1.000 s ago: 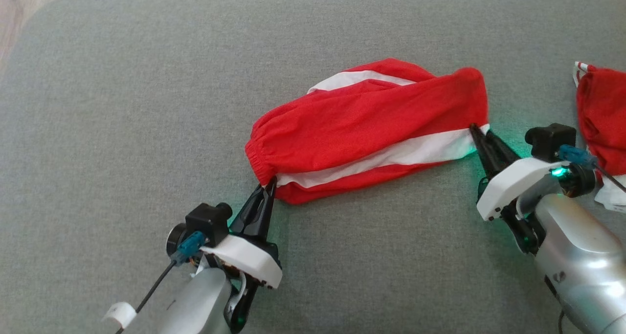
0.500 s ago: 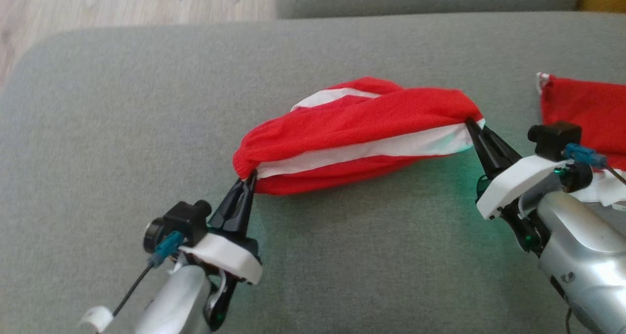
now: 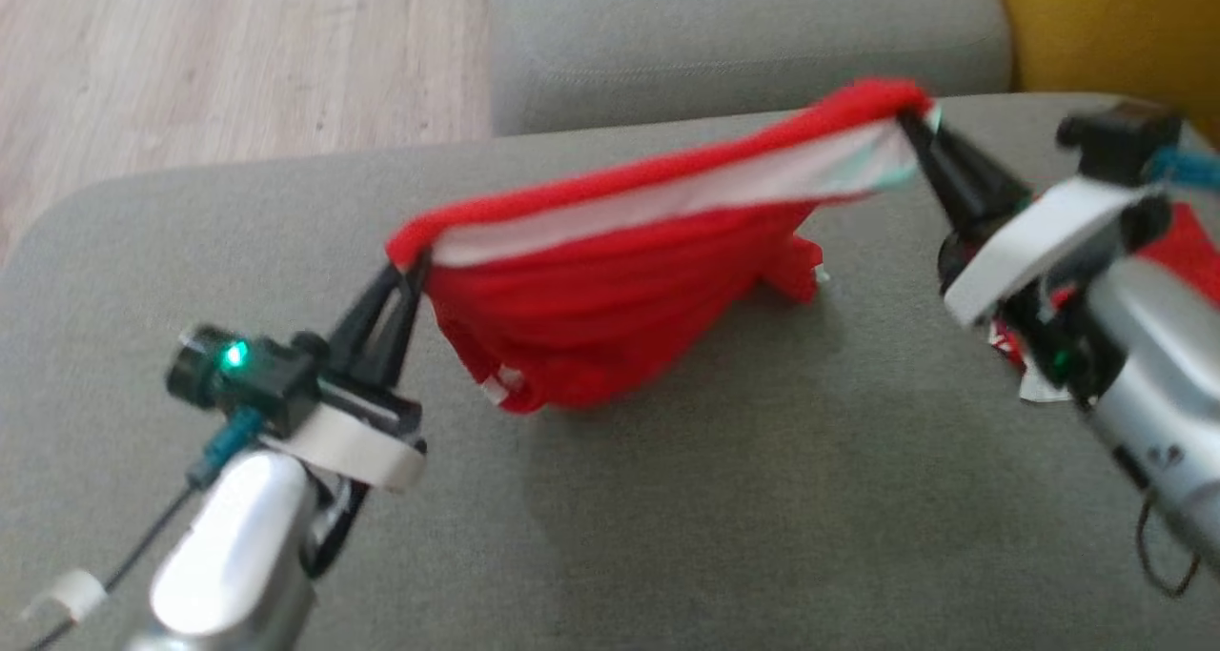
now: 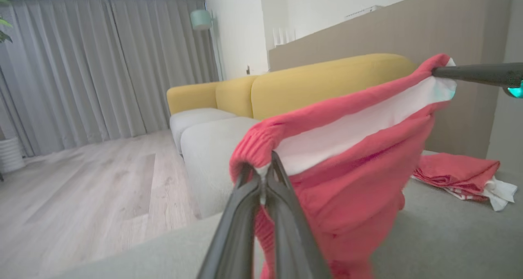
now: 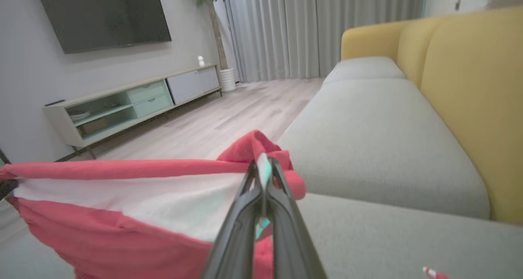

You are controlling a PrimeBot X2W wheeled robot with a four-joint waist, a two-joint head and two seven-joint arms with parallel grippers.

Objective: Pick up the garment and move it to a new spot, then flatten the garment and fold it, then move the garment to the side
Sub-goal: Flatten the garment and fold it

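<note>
The garment (image 3: 610,317) is red with a white stripe. It hangs stretched between my two grippers above the grey cushion (image 3: 667,498), its lower folds sagging down to the cushion. My left gripper (image 3: 410,268) is shut on its left elastic end. My right gripper (image 3: 905,122) is shut on its right end, held higher. In the left wrist view my left gripper (image 4: 263,175) pinches the red hem of the garment (image 4: 347,181). In the right wrist view my right gripper (image 5: 261,168) clamps the edge of the garment (image 5: 122,213).
A second red garment (image 4: 457,175) lies on the cushion at the right, partly behind my right arm (image 3: 1134,384). A yellow sofa back (image 3: 1115,31) stands at the far right. Wooden floor (image 3: 191,70) lies beyond the cushion's left edge.
Both grippers have lifted the garment off the cushion, the right end higher. It now hangs stretched instead of lying flat. The head camera has tilted up, showing floor and sofa.
</note>
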